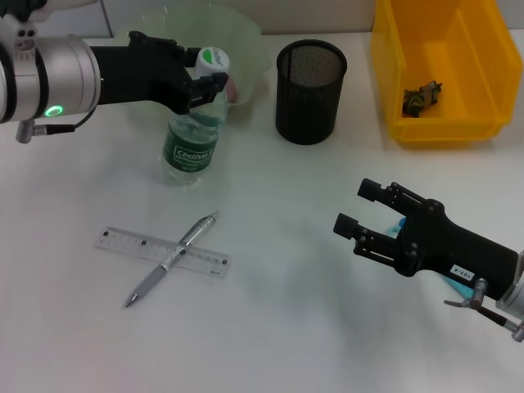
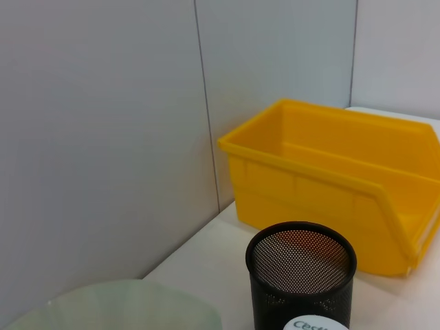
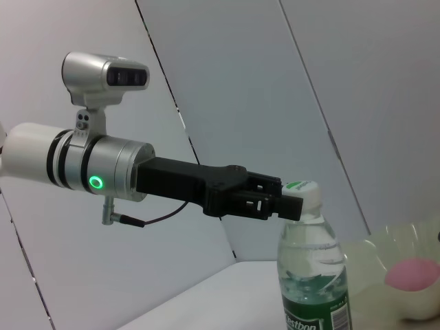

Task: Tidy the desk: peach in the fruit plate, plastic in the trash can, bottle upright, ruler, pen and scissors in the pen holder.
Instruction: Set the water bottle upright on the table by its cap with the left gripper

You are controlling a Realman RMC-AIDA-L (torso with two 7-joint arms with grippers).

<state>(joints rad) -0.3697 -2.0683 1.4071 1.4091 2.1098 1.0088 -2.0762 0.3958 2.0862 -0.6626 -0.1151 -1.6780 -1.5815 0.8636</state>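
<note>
The left tool (image 1: 206, 82) is seen at the neck of the bottle (image 1: 192, 139), just under its white cap (image 1: 214, 57); its fingers (image 3: 271, 204) are closed against the neck, so the bottle is gripped. The bottle is held upright on the white worktop (image 1: 286, 327), at the back, left of centre. The right tool (image 1: 360, 209) is held above the near right part of the worktop with its two fingers spread apart, and nothing is held between them. A blue object (image 1: 399, 225) is partly covered by that arm; what it is cannot be made out.

Just behind the bottle a pale green fruit plate (image 1: 246, 41) is placed, and a pink peach (image 3: 411, 275) is seen inside it in the right wrist view. To the right of the plate a black mesh pen holder (image 1: 310, 92) is set upright. At the far right a yellow bin (image 1: 446, 65) is found, with a dark crumpled piece (image 1: 422, 96) lying in it. On the near left of the worktop a clear ruler (image 1: 160, 251) is laid flat, and a grey pen (image 1: 171, 258) is laid across it at an angle, the two touching. Both are well apart from either tool.

In the left wrist view only the top of the cap is shown at the edge, in front of the pen holder and the bin.
</note>
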